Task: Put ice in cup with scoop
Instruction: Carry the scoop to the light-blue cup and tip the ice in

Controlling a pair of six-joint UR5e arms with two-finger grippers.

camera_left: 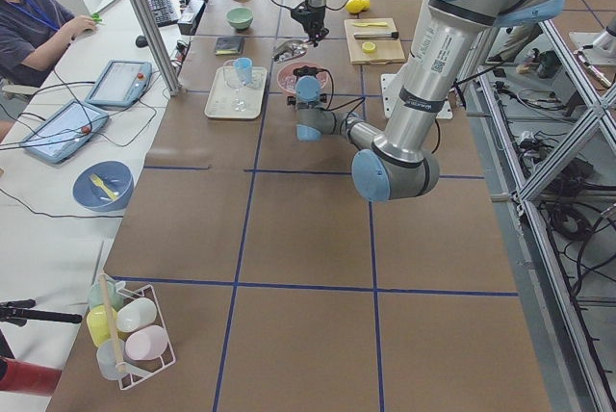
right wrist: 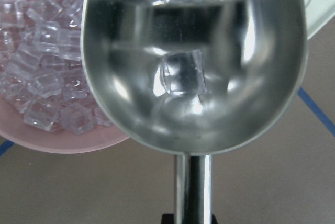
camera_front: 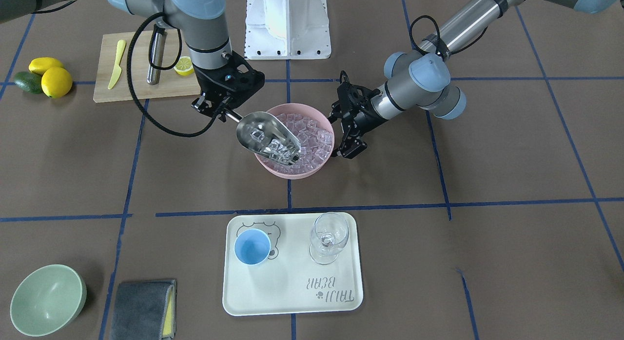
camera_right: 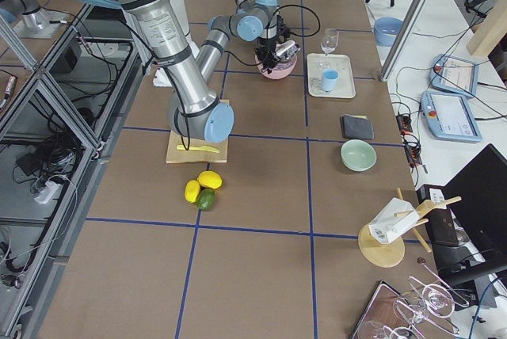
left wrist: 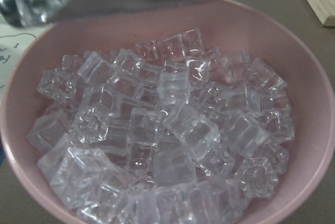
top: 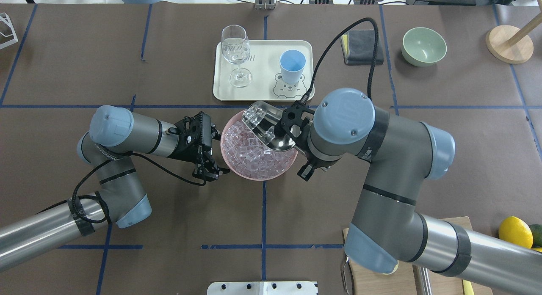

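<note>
My right gripper (camera_front: pixel 223 112) is shut on the handle of the steel scoop (camera_front: pixel 267 137). The scoop hangs over the pink bowl (camera_front: pixel 292 173) with a few clear ice cubes (right wrist: pixel 182 72) in its trough. The bowl is full of ice (camera_front: pixel 314 135), which fills the left wrist view (left wrist: pixel 157 130). My left gripper (camera_front: pixel 342 136) is open beside the bowl's rim, on the side away from the scoop. The light-blue cup (camera_front: pixel 252 247) stands upright and empty on the cream tray (camera_front: pixel 292 293); it also shows in the overhead view (top: pixel 292 65).
A clear stemmed glass (camera_front: pixel 329 237) stands on the tray beside the cup. A pale-green bowl (camera_front: pixel 47 299) and a grey cloth (camera_front: pixel 143 309) lie near the tray. A cutting board (camera_front: pixel 139 89) holds a knife, half a lemon and a steel cylinder; lemons (camera_front: pixel 56 81) lie beside it.
</note>
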